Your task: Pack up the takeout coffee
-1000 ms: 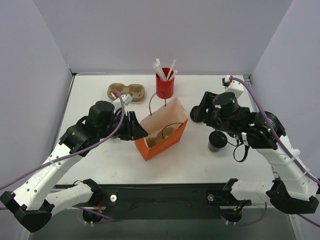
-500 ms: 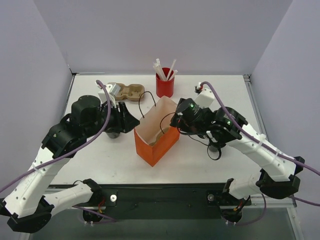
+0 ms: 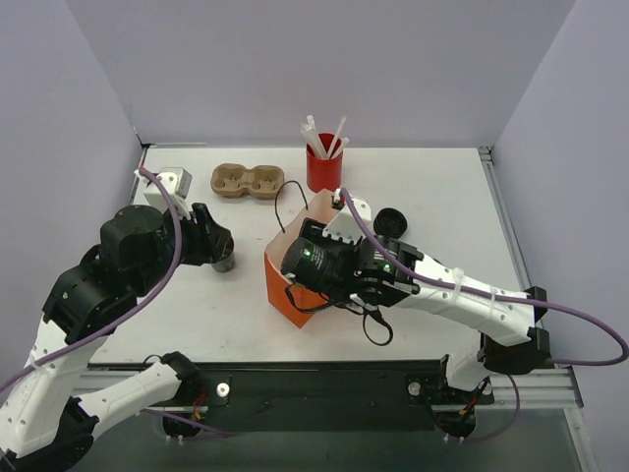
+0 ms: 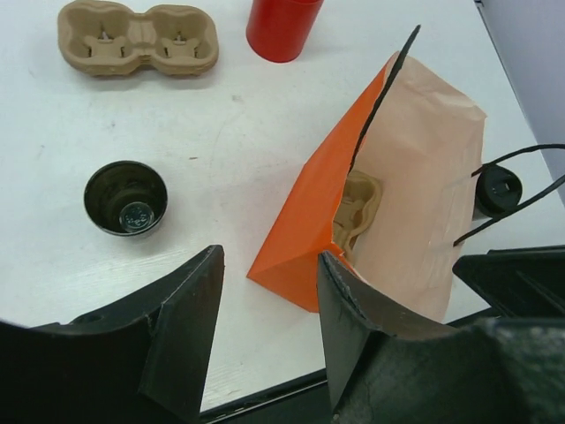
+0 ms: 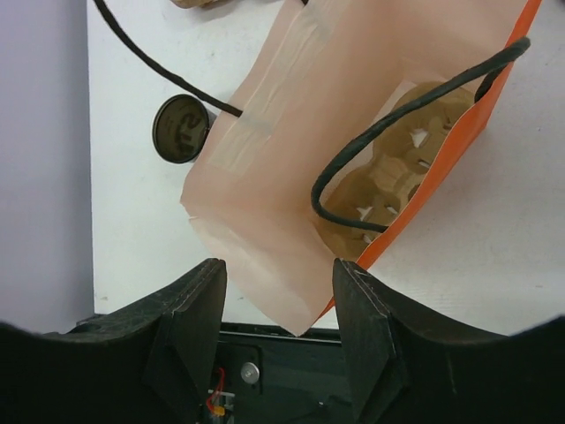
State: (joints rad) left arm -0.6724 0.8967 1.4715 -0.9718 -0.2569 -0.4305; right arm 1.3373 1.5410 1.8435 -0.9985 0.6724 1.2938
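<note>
both of mine are hanging open with nothing in them. my left tool (image 4: pixel 267 265) sits above and just beside the near cup (image 4: pixel 125 196), and my right tool (image 5: pixel 278 269) is reached across over the bag (image 4: pixel 300 221) with its fingers either side of the paper wall. can't tell if it's touching the paper

neither coffee is packed yet. the near cup stands on the tabletop (image 3: pixel 442 177) left of the bag, and the other cup (image 3: pixel 390 220) is on the far right side of it. a carrier (image 5: pixel 388 185) is already down inside the bag and looks tilted to me

stuff i'm worried about:
- the bag is light paper and leaning, so a nudge from my right tool could fold the wall in or tip it over
- the handle loop (image 5: pixel 353 168) arcs right across the mouth, easy to snag a finger or a cup on
- the cups are tapered and small, so a pinch too high or off centre could pop one out sideways
- with the carrier crooked, a cup might miss its hole and fall over inside
- my right arm is crowding the bag, so bringing the left one in could bump it
</note>
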